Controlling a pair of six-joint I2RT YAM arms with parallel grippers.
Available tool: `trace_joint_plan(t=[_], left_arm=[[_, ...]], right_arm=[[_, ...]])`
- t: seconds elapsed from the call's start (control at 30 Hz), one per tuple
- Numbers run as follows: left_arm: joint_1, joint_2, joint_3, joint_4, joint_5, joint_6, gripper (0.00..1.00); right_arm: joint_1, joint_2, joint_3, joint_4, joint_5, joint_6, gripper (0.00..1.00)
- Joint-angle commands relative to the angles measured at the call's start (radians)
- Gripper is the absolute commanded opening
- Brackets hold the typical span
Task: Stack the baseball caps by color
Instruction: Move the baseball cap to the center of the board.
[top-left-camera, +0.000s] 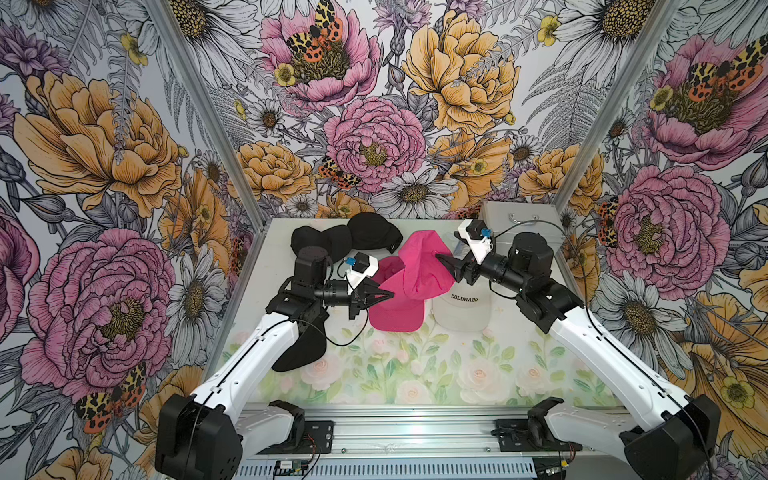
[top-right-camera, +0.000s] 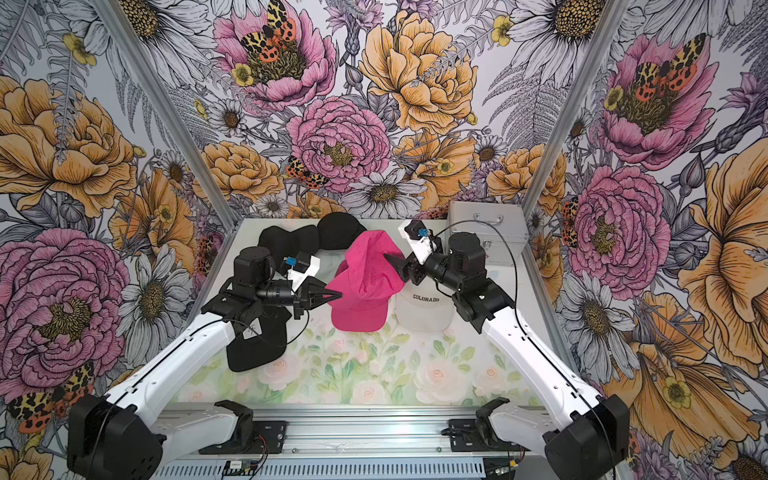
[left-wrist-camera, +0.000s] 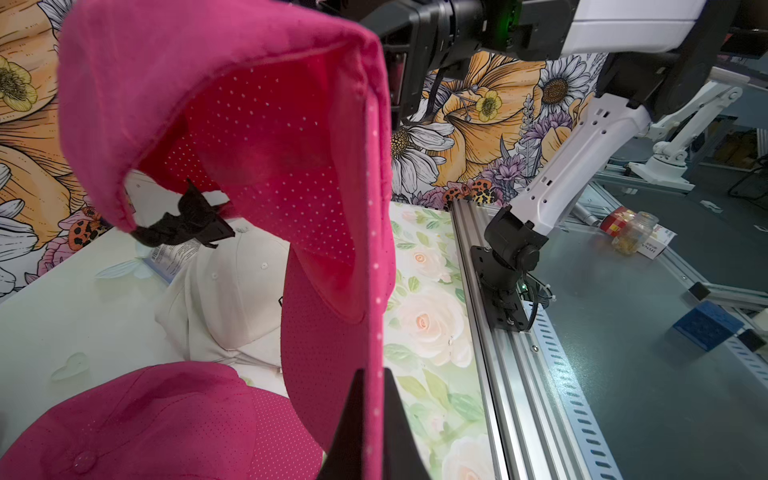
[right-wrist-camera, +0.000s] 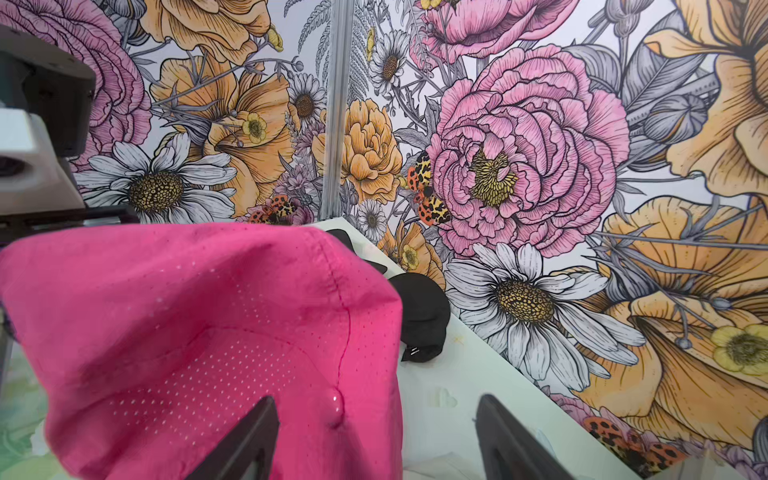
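Observation:
A hot pink cap (top-left-camera: 424, 266) (top-right-camera: 370, 266) hangs above the table between both arms. My left gripper (top-left-camera: 390, 294) (left-wrist-camera: 374, 374) is shut on its brim edge. My right gripper (top-left-camera: 446, 266) (right-wrist-camera: 376, 401) is open at its crown, and the top button lies between the spread jaws. Under the raised cap lies a second pink cap (top-left-camera: 397, 318) (left-wrist-camera: 145, 424). A cream-white "COLORADO" cap (top-left-camera: 463, 311) (left-wrist-camera: 224, 291) lies to its right. Two black caps (top-left-camera: 320, 241) (top-left-camera: 372, 230) rest at the back, and another black cap (top-left-camera: 301, 349) lies under my left arm.
A silver metal case (top-left-camera: 519, 220) (top-right-camera: 486, 220) with a handle stands at the back right corner, behind my right arm. Floral walls close the table on three sides. The floral table front (top-left-camera: 415, 374) lies between the caps and the metal rail.

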Motion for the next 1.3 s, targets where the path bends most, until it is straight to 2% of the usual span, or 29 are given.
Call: trace_joint_plan(t=[0.0,0.27,0.47,0.63,0.83,1.0,1.13,1.27], left_arm=[[0.009,0.018,0.036,-0.005,0.053,-0.016,0.02],[0.007,0.029,0.045,-0.005,0.042,-0.018,0.02],[-0.008,0.019,0.036,-0.004,0.037,0.005,0.03],[-0.007,0.014,0.029,-0.005,0.038,0.017,0.04],[-0.001,0.020,0.028,-0.004,0.070,0.033,0.04],[0.005,0.012,0.026,-0.005,0.072,0.038,0.04],[0.014,0.004,0.016,-0.005,0.072,0.047,0.04],[0.024,0.010,0.017,-0.007,0.071,0.045,0.04]], right_arm=[[-0.001,-0.027,-0.024,-0.068,0.000,-0.070,0.73],[0.010,0.008,0.003,-0.079,-0.005,-0.125,0.54],[0.026,0.101,0.067,-0.077,0.044,-0.132,0.60],[0.033,0.171,0.116,-0.077,0.066,-0.126,0.59],[0.032,0.213,0.153,-0.076,0.023,-0.111,0.45],[0.031,0.231,0.166,-0.077,-0.006,-0.095,0.26],[0.027,0.220,0.157,-0.077,-0.043,-0.081,0.17],[0.018,0.178,0.130,-0.093,-0.090,-0.074,0.00]])
